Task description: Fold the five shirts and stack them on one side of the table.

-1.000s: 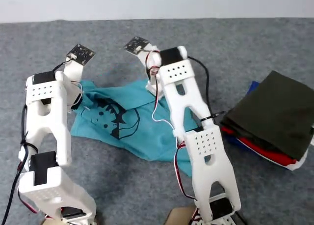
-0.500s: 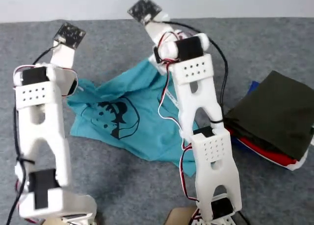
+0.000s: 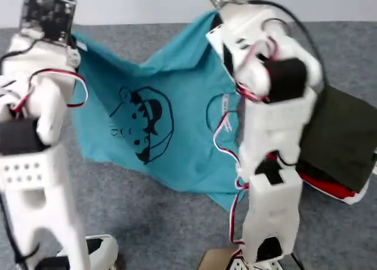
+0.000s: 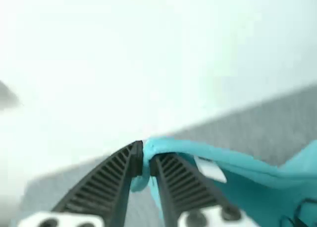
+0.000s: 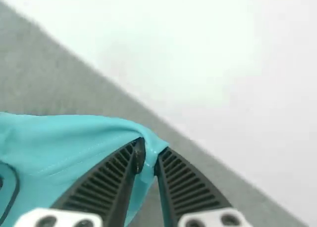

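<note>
A teal shirt [image 3: 153, 128] with a dark cartoon print hangs spread between both raised arms, its lower edge still resting on the grey table [image 3: 147, 234]. My left gripper [image 4: 142, 160] is shut on one top corner of the teal shirt [image 4: 237, 172]. The opposite top corner of the teal shirt [image 5: 64, 142] is pinched in my shut right gripper [image 5: 147, 155]. In the high view the left arm [image 3: 35, 134] stands at the left and the right arm [image 3: 268, 122] at the right, partly covering the cloth.
A stack of folded shirts [image 3: 341, 146], dark olive on top with red, blue and white beneath, lies at the table's right side. A pale wall [image 3: 135, 5] runs behind the table. Grey tabletop lies open in front of the hanging shirt.
Both arms have risen steeply, lifting the teal shirt's top corners off the table. The shirt went from lying loosely spread on the table to a stretched, hanging sheet.
</note>
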`<state>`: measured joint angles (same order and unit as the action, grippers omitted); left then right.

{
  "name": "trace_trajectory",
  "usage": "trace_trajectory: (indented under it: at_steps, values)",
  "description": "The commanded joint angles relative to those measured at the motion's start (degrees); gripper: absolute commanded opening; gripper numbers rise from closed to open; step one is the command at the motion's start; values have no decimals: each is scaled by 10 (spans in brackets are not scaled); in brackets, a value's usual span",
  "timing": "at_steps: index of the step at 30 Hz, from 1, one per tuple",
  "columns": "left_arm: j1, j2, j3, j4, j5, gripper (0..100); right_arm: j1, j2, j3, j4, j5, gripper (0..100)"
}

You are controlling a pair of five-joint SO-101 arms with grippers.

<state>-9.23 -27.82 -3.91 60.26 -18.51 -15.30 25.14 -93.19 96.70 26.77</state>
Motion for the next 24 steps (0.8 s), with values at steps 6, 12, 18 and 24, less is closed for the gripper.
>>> trace_trajectory:
  at_steps: [6,12,18,24]
  values:
    - [8,-113,-87,-18,6,6,52,-176,-28,-9,35,10]
    - [8,-154,-148,32,4,6,65,-264,-27,-2,69,10]
    - [8,-155,-236,155,4,6,71,-316,-27,62,72,10]
    - [8,-158,-304,238,4,6,72,-369,-6,61,73,10]
